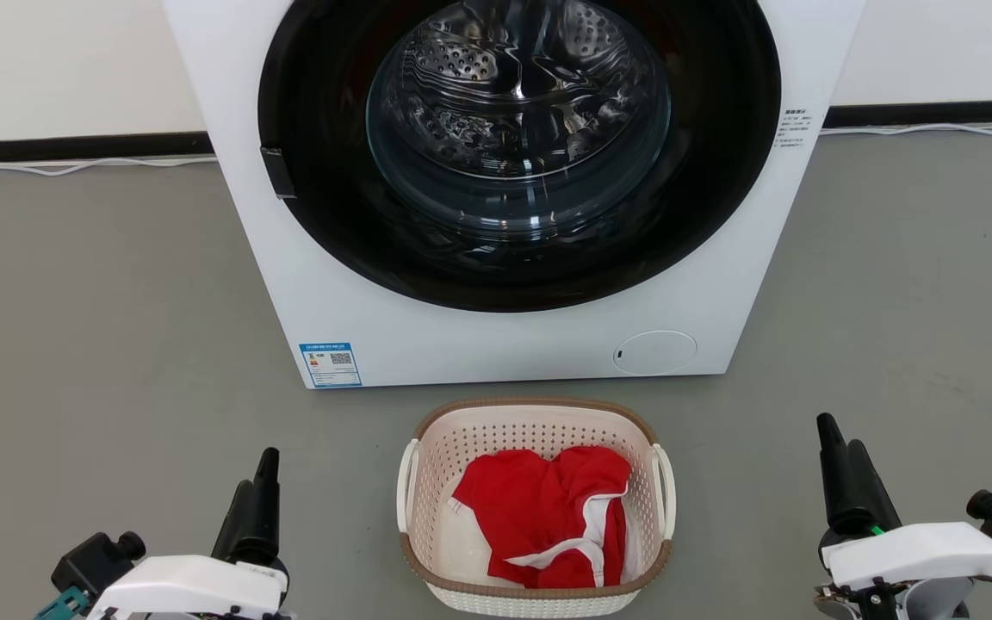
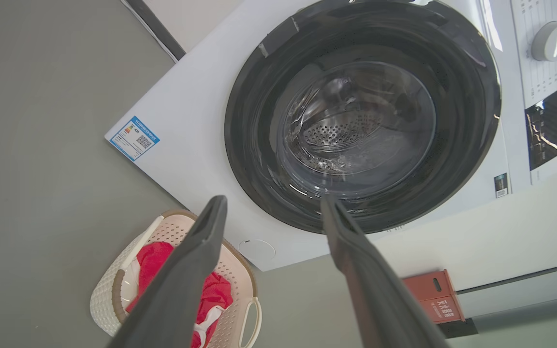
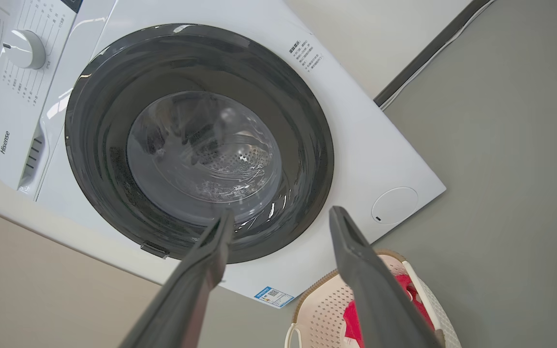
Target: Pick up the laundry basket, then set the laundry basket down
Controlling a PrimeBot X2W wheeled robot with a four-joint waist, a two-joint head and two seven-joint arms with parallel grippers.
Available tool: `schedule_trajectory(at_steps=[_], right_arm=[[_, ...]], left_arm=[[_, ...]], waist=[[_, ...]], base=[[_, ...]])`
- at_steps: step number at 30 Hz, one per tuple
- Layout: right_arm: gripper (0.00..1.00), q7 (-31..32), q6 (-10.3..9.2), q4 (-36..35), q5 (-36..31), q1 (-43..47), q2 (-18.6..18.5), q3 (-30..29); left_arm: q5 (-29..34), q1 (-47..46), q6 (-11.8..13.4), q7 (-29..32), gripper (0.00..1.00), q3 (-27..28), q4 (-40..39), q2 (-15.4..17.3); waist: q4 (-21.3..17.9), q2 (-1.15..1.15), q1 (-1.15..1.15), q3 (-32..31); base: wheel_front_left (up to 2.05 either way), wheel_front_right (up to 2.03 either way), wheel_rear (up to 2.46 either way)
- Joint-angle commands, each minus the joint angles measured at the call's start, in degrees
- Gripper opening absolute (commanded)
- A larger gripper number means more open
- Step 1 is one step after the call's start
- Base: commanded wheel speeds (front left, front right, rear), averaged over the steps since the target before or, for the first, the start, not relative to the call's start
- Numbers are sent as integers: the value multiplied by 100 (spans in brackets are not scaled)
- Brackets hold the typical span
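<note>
2 end effectors, fingers apart, both empty: left end effector (image 1: 257, 482) lower left, right end effector (image 1: 836, 439) lower right | 1 laundry basket (image 1: 534, 430) lower centre on floor (image 1: 117, 344): cream, perforated, brown rim, 2 white handles, 1 red garment (image 1: 548, 512) inside | 1 washer (image 1: 479, 344) just behind.

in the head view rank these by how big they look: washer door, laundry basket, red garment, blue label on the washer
1. washer door
2. laundry basket
3. red garment
4. blue label
The basket lies nearer the camera than the washer, but the differences are wide enough to rank all four.
</note>
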Motion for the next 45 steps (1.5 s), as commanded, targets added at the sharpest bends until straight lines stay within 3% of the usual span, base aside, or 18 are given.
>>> schedule_trajectory(at_steps=[1,45], right_arm=[[100,-121,21,-218,-358,-138,-62,69],[100,-843,36,-270,-3699,-115,-120,282]], left_arm=[[329,-176,35,-87,100,18,-221,51],[3381,-118,358,-810,100,-287,-424,87]], waist=[[-1,0,0,6],[-53,0,0,-11]], base=[[0,0,0],[0,0,0]])
